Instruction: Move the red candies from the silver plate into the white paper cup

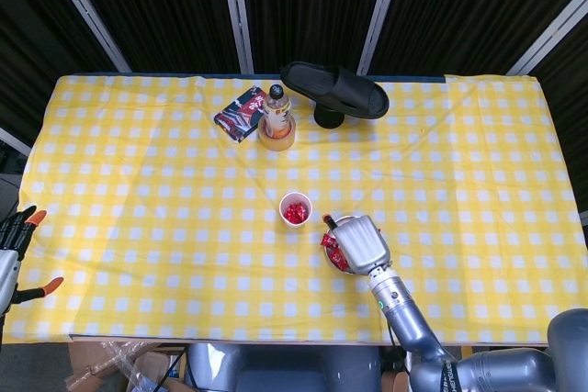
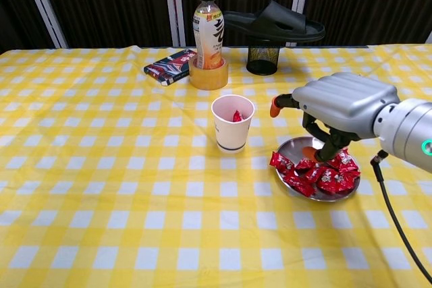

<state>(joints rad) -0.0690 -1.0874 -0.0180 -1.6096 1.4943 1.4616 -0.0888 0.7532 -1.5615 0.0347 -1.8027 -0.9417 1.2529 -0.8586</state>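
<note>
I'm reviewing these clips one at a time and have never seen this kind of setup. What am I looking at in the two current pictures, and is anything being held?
This is a two-armed robot with metal, human-like hands, steered remotely by a person. One picture looks down from its head, the other looks forward from its chest.

On the yellow checked tablecloth stand a white paper cup with some red candies already inside and a silver plate holding more red wrapped candies. Behind them are a drink bottle standing in a roll of tape, a small dark packet, and a black slipper resting on a black mesh pot.

The right hand hovers over the plate, fingers reaching down among the candies; I can't tell whether it grips one. The left hand waits at the table's edge, fingers spread, holding nothing.
</note>
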